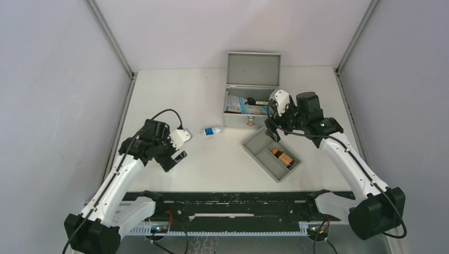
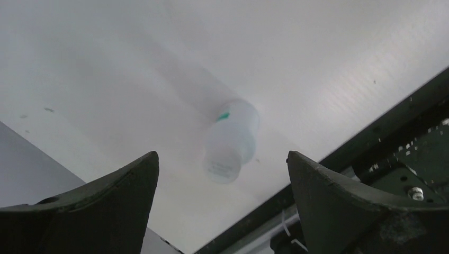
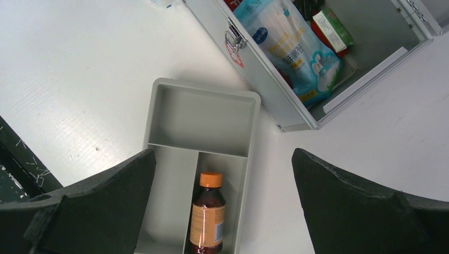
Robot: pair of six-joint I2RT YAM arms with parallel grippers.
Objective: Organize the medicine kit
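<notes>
The medicine kit (image 1: 253,69) stands open at the back of the table with its lid upright. In the right wrist view the medicine kit (image 3: 263,78) holds a blue-white bag (image 3: 292,48) and a green box (image 3: 332,29). A grey tray (image 1: 259,144) in front of it holds a brown bottle (image 1: 282,157) with an orange cap. My right gripper (image 1: 273,126) hovers open above the tray (image 3: 201,114) and the brown bottle (image 3: 209,217). A small white bottle (image 1: 213,130) lies left of the kit. My left gripper (image 1: 180,149) is open, and another small white bottle (image 2: 231,140) shows blurred ahead of its fingers.
Grey walls and metal posts close in the table on three sides. A black rail (image 1: 233,203) runs along the near edge between the arm bases. In the left wrist view the black rail (image 2: 402,132) crosses the lower right.
</notes>
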